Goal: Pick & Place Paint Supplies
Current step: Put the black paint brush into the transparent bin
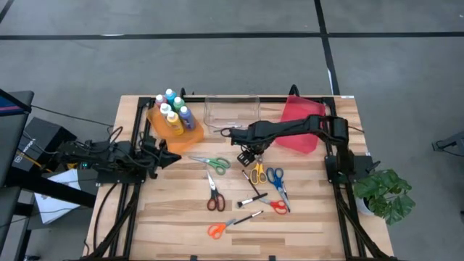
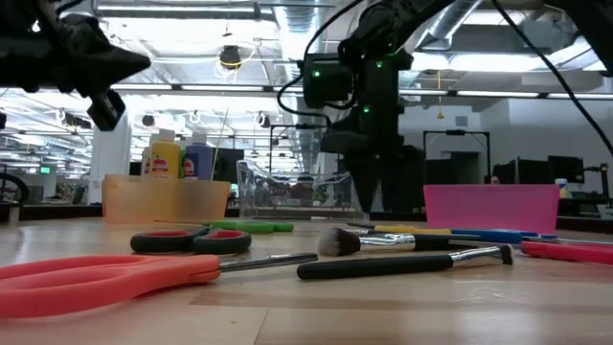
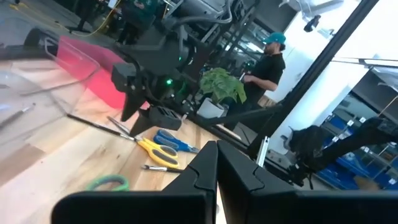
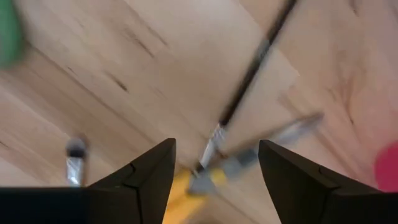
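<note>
Wooden desk [image 1: 174,217] in a big open workshop, w/ supplies spread over its middle. Paint bottles [image 1: 172,110] already stand together in the orange bin [image 1: 190,138] at the far left, so that part looks done. Left to sort: green scissors [image 1: 212,162], red scissors [image 1: 214,199], orange scissors [image 1: 217,230], yellow scissors [image 1: 257,172], blue scissors [image 1: 276,179], plus a few brushes [image 1: 251,197] lying among them. Clear bin [image 1: 232,110] looks nearly empty; can't tell what's in the pink bin [image 1: 299,125].

Right gripper [image 1: 249,154] hangs just above a thin brush [image 4: 249,74] and the yellow scissors, jaws apart, nothing between them. Likely lining up for a pick there. Left gripper [image 1: 168,158] waits at the desk's left edge near the orange bin, jaws together, empty.

Roughly a third done by my guess; scissors and brushes all remain. Bottle labels too small to read; no other legible writing on the desk.
</note>
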Controlling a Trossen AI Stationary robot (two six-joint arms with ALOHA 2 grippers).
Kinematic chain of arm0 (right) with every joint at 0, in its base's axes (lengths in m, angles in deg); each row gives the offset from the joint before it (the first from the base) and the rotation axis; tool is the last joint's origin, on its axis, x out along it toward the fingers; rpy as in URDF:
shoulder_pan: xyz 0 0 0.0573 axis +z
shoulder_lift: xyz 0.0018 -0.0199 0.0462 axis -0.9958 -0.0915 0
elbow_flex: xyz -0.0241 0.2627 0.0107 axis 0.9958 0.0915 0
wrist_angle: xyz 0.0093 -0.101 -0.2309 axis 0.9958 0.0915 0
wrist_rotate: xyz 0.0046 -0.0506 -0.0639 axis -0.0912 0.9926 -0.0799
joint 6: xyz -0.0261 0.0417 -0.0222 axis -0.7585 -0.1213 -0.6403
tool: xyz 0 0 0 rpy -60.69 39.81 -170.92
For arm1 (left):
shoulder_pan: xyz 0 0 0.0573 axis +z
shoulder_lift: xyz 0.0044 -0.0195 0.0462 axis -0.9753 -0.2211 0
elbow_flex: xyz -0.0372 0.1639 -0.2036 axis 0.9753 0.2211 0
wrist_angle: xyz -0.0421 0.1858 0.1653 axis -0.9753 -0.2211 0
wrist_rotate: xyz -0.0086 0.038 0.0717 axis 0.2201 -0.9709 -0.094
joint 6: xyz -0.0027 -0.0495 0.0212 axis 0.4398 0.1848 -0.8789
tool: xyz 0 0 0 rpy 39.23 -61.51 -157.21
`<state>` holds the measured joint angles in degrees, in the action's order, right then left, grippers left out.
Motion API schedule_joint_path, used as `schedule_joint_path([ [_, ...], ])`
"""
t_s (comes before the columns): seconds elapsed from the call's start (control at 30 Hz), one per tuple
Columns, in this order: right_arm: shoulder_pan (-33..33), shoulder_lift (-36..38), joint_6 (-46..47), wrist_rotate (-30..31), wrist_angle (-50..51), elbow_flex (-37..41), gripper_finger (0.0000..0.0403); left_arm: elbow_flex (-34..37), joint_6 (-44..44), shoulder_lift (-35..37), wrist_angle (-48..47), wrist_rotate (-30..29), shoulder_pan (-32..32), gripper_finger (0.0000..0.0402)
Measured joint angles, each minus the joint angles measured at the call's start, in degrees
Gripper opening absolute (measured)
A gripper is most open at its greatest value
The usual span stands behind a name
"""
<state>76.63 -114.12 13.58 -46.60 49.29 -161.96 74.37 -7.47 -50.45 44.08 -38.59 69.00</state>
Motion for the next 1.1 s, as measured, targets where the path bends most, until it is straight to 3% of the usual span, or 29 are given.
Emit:
schedule_joint_path([
  [0.17,-0.80,-0.58,-0.30,-0.06,-4.75,-0.12,0.0224,0.03,0.05,-0.98,-0.47,0.47,0.00,0.0001],
  [0.53,-0.31,-6.00,0.50,-3.55,-4.06,-0.38,0.0190,0.00,-0.01,-1.63,-0.64,-0.17,0.00,0.0001],
  [0.9,0.02,-6.11,2.10,-4.15,-3.89,-0.21,0.0058,0.07,0.01,-5.54,0.85,-0.63,0.00,0.0003],
  [1.1,0.04,-6.09,2.08,-4.73,-3.89,-0.19,0.0009,0.07,0.03,-7.75,0.98,-0.61,0.00,0.0002],
])
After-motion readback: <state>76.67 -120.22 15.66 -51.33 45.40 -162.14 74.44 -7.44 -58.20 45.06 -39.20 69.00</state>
